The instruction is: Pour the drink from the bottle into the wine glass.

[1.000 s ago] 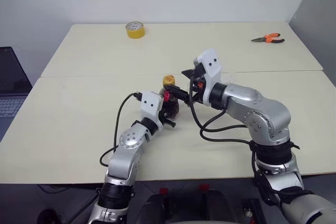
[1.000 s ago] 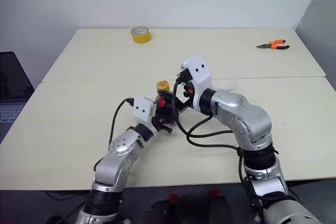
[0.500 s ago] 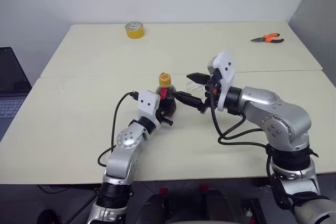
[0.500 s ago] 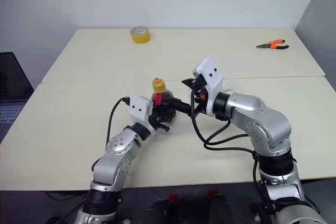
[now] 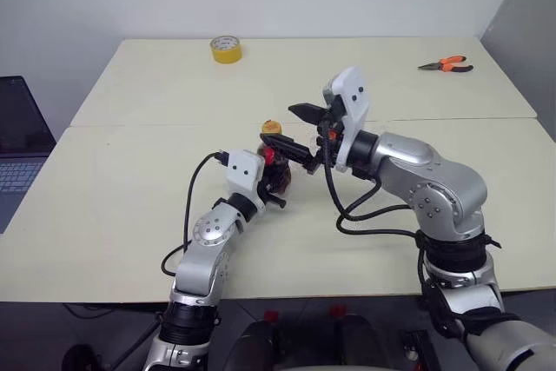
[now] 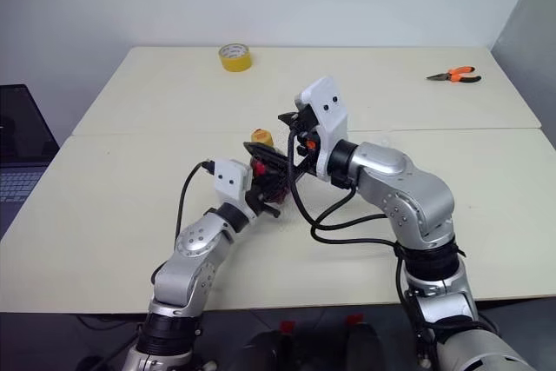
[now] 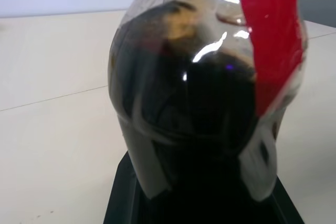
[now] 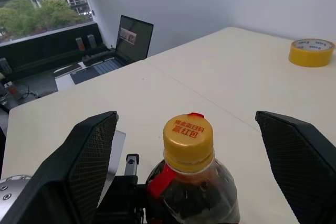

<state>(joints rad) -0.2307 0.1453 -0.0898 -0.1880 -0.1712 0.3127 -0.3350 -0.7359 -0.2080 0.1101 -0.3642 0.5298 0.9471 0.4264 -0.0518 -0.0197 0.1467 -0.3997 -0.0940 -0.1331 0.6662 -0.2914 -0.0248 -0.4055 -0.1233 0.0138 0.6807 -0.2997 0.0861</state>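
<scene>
Bottle [image 8: 190,182], bulbous clear plastic, clamped in left gripper [image 5: 274,182]; right gripper [image 5: 300,132] spread around its yellow cap [image 8: 188,136].

capped bottle [image 8: 188,182] of dark drink [image 7: 210,124] stands upright.

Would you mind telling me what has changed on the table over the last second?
The right end effector, open throughout, swung out to the right of the bottle half a second ago and has come back, its fingers now standing either side of the yellow cap without closing. The left end effector stayed shut on the bottle's body, holding it in place. The tape roll and pliers did not move.
</scene>
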